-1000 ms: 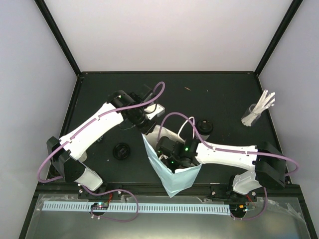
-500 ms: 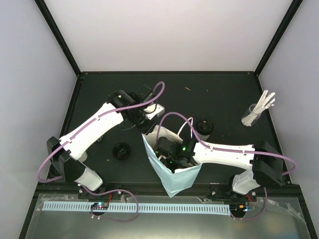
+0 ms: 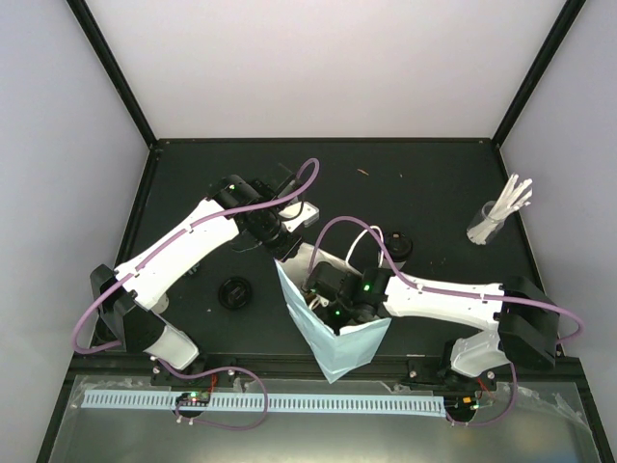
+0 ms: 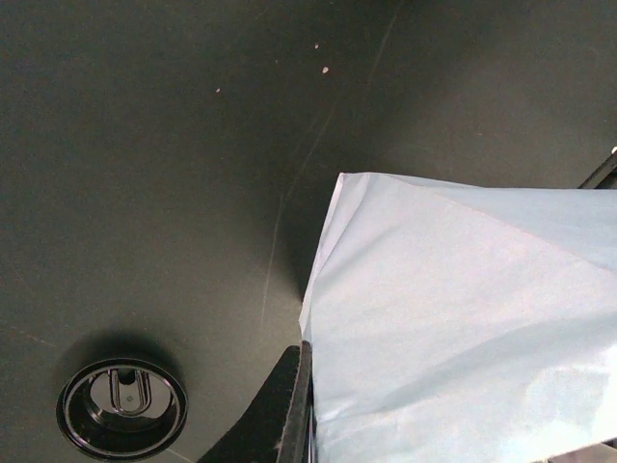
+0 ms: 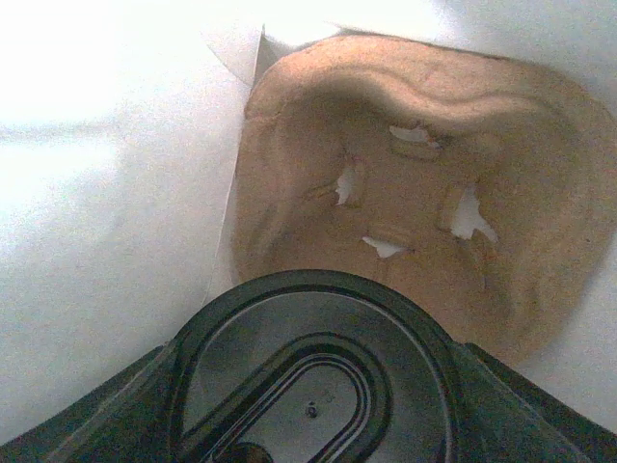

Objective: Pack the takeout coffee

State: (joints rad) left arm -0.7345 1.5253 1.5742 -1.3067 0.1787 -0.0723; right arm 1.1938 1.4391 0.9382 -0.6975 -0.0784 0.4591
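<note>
Gripping a black-lidded cup (image 5: 308, 376) in my right claw (image 5: 313, 417) inside the light-blue paper bag (image 3: 339, 352) — over the pulp carrier (image 5: 415, 241) — while my left claw (image 3: 285, 253) is pinching the bag's rim.

Overhead view: even, bright light, sharp focus across the matte black table (image 3: 434, 174). Left wrist view: dim, with a soft shadow beside the light-blue paper bag (image 4: 463, 318). Right wrist view: glare whitens the upper left; the black cup lid (image 5: 308, 376) at bottom is blurred
</note>
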